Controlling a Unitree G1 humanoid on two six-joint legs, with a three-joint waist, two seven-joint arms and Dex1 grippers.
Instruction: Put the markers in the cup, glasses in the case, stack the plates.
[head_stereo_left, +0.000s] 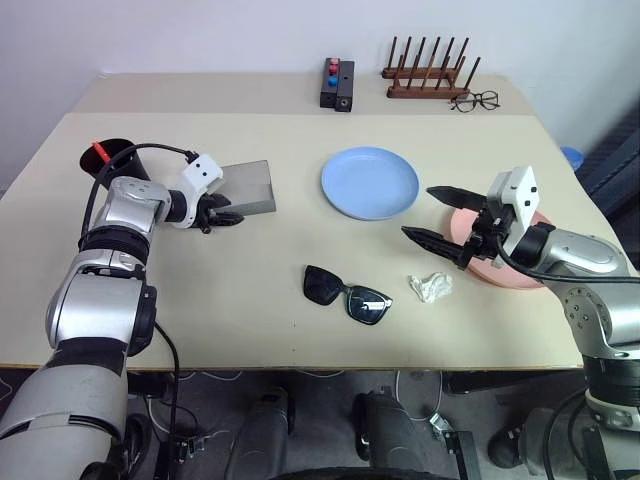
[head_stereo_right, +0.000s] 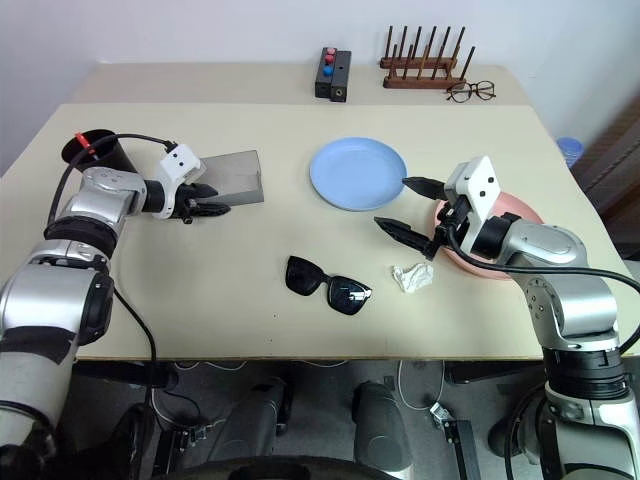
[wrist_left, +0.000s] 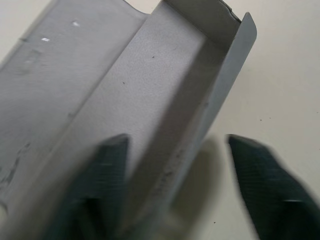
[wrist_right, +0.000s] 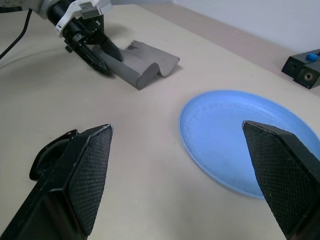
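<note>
Left gripper (head_stereo_left: 228, 214) sits at the near left edge of the grey case (head_stereo_left: 247, 186), its fingers straddling the case's raised edge: one finger (wrist_left: 102, 185) lies inside the open trough and the other rests on the table outside it, with a gap showing between that outer finger and the wall, so a firm clasp cannot be told. Right gripper (head_stereo_left: 441, 215) hovers with its two black fingers spread wide and nothing between them, above the table just left of the pink plate (head_stereo_left: 500, 270). Beyond it lies the blue plate (head_stereo_left: 370, 182), apart from the pink one. Black sunglasses (head_stereo_left: 346, 293) lie folded near the front middle of the table (head_stereo_left: 250, 290), with a crumpled white scrap (head_stereo_left: 430, 287) to their right. At the far left stands the black cup (head_stereo_left: 108, 157) with a red-tipped marker (head_stereo_left: 99, 148) in it.
</note>
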